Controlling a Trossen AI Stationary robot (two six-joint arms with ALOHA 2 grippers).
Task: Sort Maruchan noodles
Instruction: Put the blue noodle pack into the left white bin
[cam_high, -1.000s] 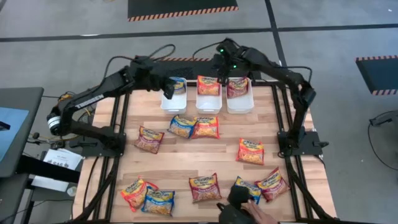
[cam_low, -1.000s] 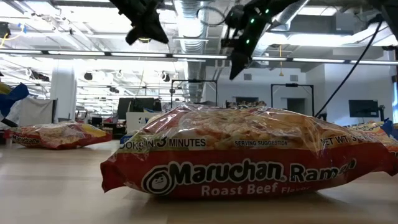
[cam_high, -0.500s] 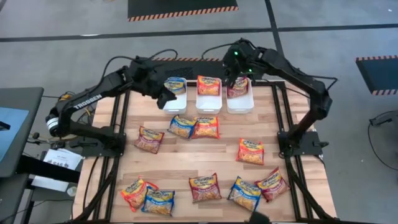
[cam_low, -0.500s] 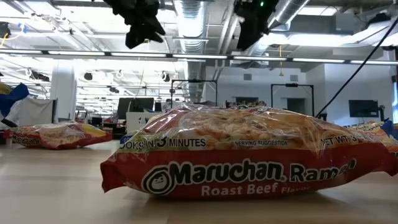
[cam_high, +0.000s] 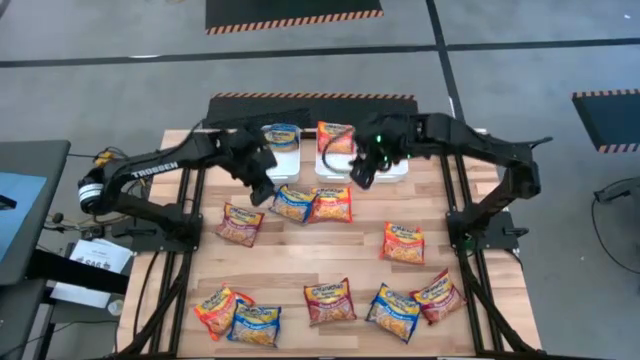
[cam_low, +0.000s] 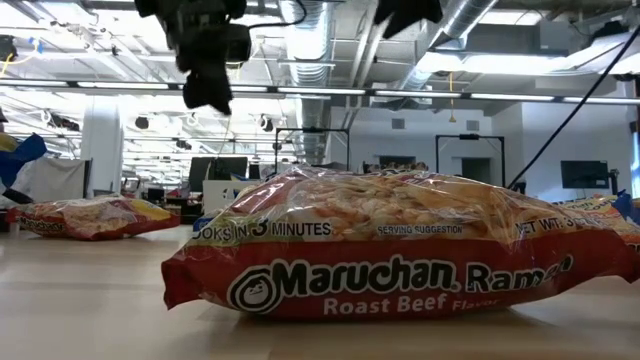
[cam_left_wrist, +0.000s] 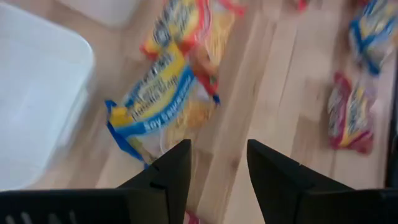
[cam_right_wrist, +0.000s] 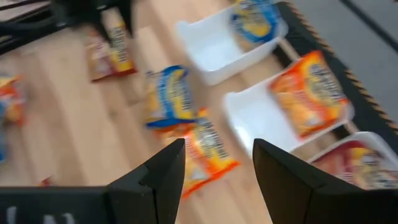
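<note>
Several Maruchan packets lie flat on the wooden table: a blue one beside an orange one, a dark red one, and more toward the near edge. Three white trays at the far edge hold a blue, an orange and a dark red packet. My left gripper hangs open above the table, just left of the loose blue packet. My right gripper is open and empty above the trays' near side, over the orange packet.
Near the near edge lie an orange-red, a blue, a dark red, a blue and a dark red packet; an orange one lies right of centre. Bare wood shows mid-table.
Both grippers have come away from above the trays toward the near edge, the left down toward the loose blue packet, the right up and toward the orange one beside it. A person's hand at the near edge has withdrawn from view. No packet has moved.
</note>
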